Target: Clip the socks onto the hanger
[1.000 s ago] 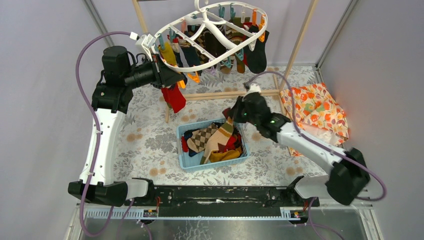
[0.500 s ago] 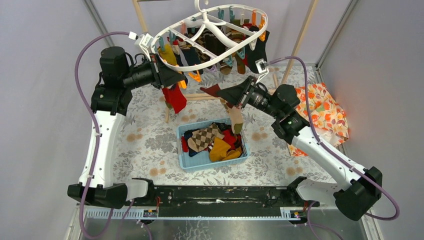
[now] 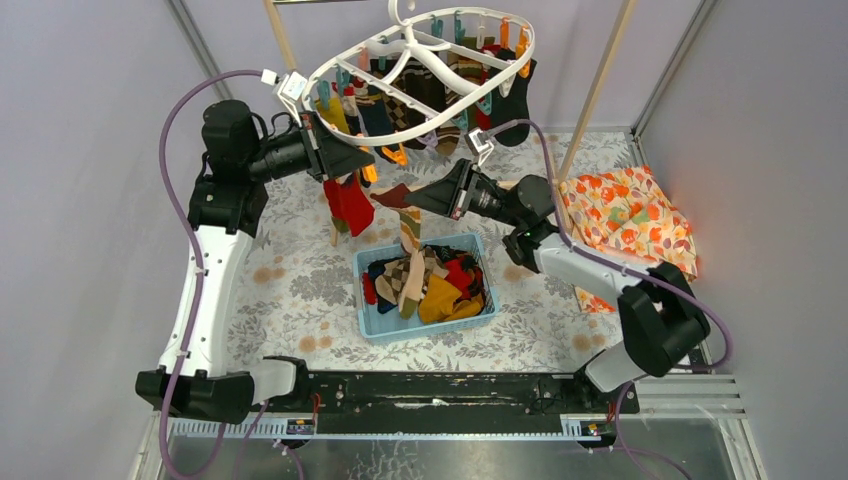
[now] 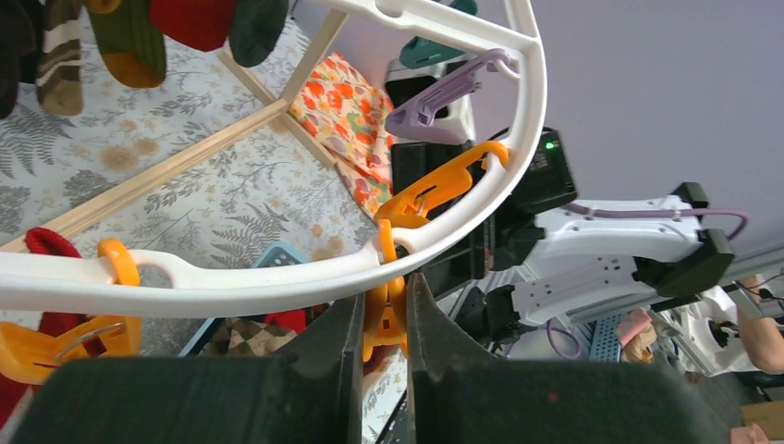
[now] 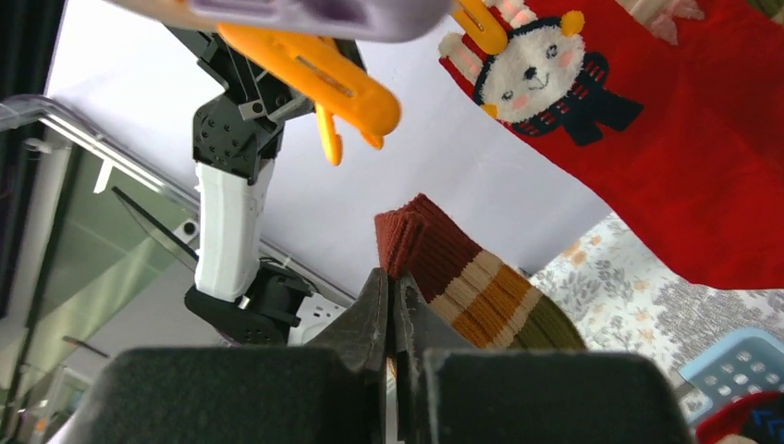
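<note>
The striped sock (image 5: 467, 301) hangs from my right gripper (image 5: 393, 289), whose jaws are pinched tight on its ribbed cuff. It sits in the air between the basket (image 3: 372, 322) and the hanger (image 3: 525, 52), a little below the white rim. I judge it light, soft and limp. In the top view the foot droops straight down toward the basket, so I expect it to swing on any quick move. The knit looks grippy rather than slippery, and nothing about it can break. The cuff seems the right place to hold, since its thick edge gives a clip something to bite. A corner of it stands clear of my fingertips, ready to feed in. The cuff is rust-brown, followed by tan, orange and olive-green bands. My left gripper (image 4: 382, 310) has its jaws narrow, squeezing the orange clip (image 4: 386, 328) under the rim, near a red sock (image 3: 350, 205) already hung.
</note>
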Robot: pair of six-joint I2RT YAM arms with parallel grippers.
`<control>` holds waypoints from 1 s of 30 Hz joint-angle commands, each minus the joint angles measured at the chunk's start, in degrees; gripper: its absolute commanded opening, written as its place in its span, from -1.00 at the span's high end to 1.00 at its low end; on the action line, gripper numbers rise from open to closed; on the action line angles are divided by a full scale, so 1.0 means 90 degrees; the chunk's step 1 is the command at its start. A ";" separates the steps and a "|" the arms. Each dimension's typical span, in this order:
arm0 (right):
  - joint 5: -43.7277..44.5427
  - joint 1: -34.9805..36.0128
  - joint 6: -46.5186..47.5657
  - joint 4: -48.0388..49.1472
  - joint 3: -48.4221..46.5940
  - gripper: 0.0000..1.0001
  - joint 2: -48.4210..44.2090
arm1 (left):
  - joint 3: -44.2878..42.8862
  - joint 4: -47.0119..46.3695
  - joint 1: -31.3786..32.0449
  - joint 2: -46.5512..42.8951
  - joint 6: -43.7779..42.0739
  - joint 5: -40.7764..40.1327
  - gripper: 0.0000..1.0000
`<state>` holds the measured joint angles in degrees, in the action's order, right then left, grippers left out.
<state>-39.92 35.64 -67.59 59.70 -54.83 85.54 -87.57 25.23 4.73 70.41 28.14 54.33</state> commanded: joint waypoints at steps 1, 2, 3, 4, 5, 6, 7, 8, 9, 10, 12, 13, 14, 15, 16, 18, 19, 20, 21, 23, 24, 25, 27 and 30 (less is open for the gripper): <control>-0.0260 0.0116 -0.1079 0.2062 -0.0409 1.00 0.0461 | 0.0081 -0.0613 -0.0008 -0.0062 0.0425 0.0608 0.88; -0.0303 0.0136 -0.1232 0.2248 -0.0484 1.00 0.0590 | 0.0073 -0.0632 -0.0008 -0.0063 0.0443 0.0639 0.88; -0.0375 0.0147 -0.1364 0.2401 -0.0572 1.00 0.0720 | 0.0091 -0.0672 -0.0014 -0.0057 0.0460 0.0686 0.88; -0.0442 0.0174 -0.1501 0.2534 -0.0649 1.00 0.0839 | 0.0099 -0.0704 -0.0021 -0.0051 0.0475 0.0718 0.87; -0.0498 0.0176 -0.1634 0.2675 -0.0709 1.00 0.0946 | 0.0117 -0.0747 -0.0018 -0.0054 0.0485 0.0766 0.88; -0.0539 0.0177 -0.1759 0.2820 -0.0759 1.00 0.1038 | 0.0127 -0.0775 -0.0020 -0.0059 0.0495 0.0804 0.88; -0.0594 0.0177 -0.1889 0.2960 -0.0813 1.00 0.1123 | 0.0135 -0.0795 -0.0021 -0.0051 0.0505 0.0838 0.88; -0.0650 0.0172 -0.2003 0.3064 -0.0875 1.00 0.1204 | 0.0139 -0.0813 -0.0018 -0.0050 0.0514 0.0878 0.87; -0.0675 0.0177 -0.2081 0.3139 -0.0919 1.00 0.1255 | 0.0140 -0.0824 -0.0018 -0.0039 0.0516 0.0907 0.87; -0.0701 0.0172 -0.2126 0.3189 -0.0971 1.00 0.1295 | 0.0135 -0.0830 -0.0025 -0.0046 0.0515 0.0921 0.87; -0.0748 0.0173 -0.2167 0.3192 -0.1056 1.00 0.1350 | 0.0156 -0.0823 -0.0028 -0.0031 0.0505 0.0964 0.87; -0.0757 0.0180 -0.2173 0.3183 -0.1099 1.00 0.1371 | 0.0164 -0.0822 -0.0028 -0.0031 0.0505 0.0987 0.87; -0.0785 0.0172 -0.2205 0.3185 -0.1152 1.00 0.1395 | 0.0172 -0.0821 -0.0028 -0.0025 0.0499 0.1008 0.87; -0.0808 0.0179 -0.2277 0.3227 -0.1205 1.00 0.1443 | 0.0181 -0.0835 -0.0036 -0.0021 0.0497 0.1027 0.87; -0.0832 0.0176 -0.2327 0.3300 -0.1261 1.00 0.1475 | 0.0190 -0.0840 -0.0037 -0.0028 0.0505 0.1035 0.87; -0.0896 0.0174 -0.2489 0.3387 -0.1365 1.00 0.1569 | 0.0188 -0.0858 -0.0038 -0.0013 0.0520 0.1058 0.87; -0.0906 0.0178 -0.2514 0.3403 -0.1394 1.00 0.1592 | 0.0180 -0.0863 -0.0039 -0.0011 0.0525 0.1075 0.87; -0.0906 0.0176 -0.2531 0.3400 -0.1427 1.00 0.1606 | 0.0170 -0.0862 -0.0038 -0.0004 0.0523 0.1098 0.87; -0.0907 0.0174 -0.2531 0.3384 -0.1448 1.00 0.1616 | 0.0155 -0.0868 -0.0040 -0.0002 0.0534 0.1120 0.87; -0.0866 0.0174 -0.2529 0.3366 -0.1480 1.00 0.1635 | 0.0165 -0.0870 -0.0038 -0.0009 0.0559 0.1146 0.87; -0.0851 0.0176 -0.2528 0.3349 -0.1493 1.00 0.1645 | 0.0163 -0.0885 -0.0038 -0.0011 0.0563 0.1151 0.87; -0.0834 0.0183 -0.2520 0.3325 -0.1504 1.00 0.1656 | 0.0161 -0.0885 -0.0044 -0.0006 0.0573 0.1165 0.87; -0.0841 0.0206 -0.2511 0.3279 -0.1533 1.00 0.1684 | 0.0178 -0.0907 -0.0047 -0.0013 0.0597 0.1206 0.87; -0.0893 0.0262 -0.2426 0.3200 -0.1485 1.00 0.1690 | 0.0173 -0.0947 -0.0047 -0.0033 0.0641 0.1220 0.87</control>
<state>-46.65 36.82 -89.65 85.58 -65.78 100.64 -86.26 19.55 4.38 70.54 32.95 61.01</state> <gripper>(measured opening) 0.022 0.173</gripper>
